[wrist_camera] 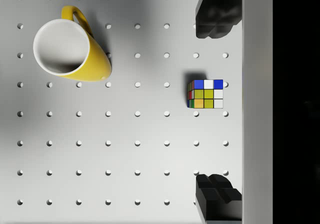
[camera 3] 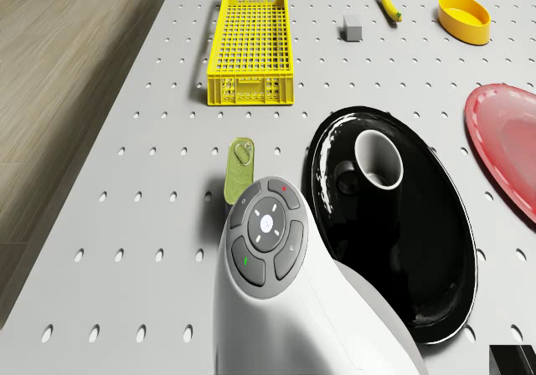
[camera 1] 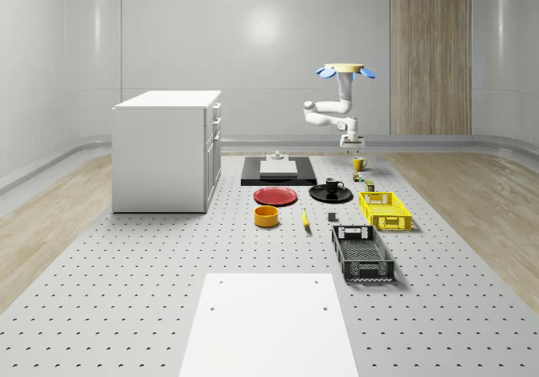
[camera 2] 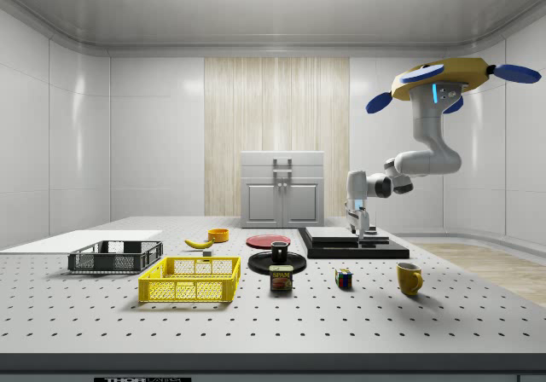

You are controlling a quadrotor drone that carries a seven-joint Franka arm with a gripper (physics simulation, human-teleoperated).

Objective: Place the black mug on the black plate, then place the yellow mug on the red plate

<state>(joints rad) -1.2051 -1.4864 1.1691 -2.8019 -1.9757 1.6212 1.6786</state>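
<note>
- The black mug (camera 3: 374, 162) is sitting upright on the black plate (camera 3: 435, 258), off the plate's middle, showing a white inside and a handle on its side.
- The yellow mug (wrist_camera: 70, 46) is standing upright on the perforated table (camera 1: 126, 293), well apart from the red plate (camera 1: 276, 195); its inside is looking pale grey-white and its loop handle is sticking out from the rim.
- A colour cube (wrist_camera: 205, 94) is lying on the table near the yellow mug, not touching it.
- The drone (camera 2: 444, 75) is hovering in the air above the table's far end, near the yellow mug, with the arm bending down from it.
- The gripper (wrist_camera: 215, 104) is hanging above the table with its fingers (wrist_camera: 215, 21) spread wide apart and gripping nothing; the cube is lying below, between them, and the yellow mug is off to one side.
- A yellow basket (camera 1: 385, 209) and a black basket (camera 1: 362, 253) are resting on the table.
</note>
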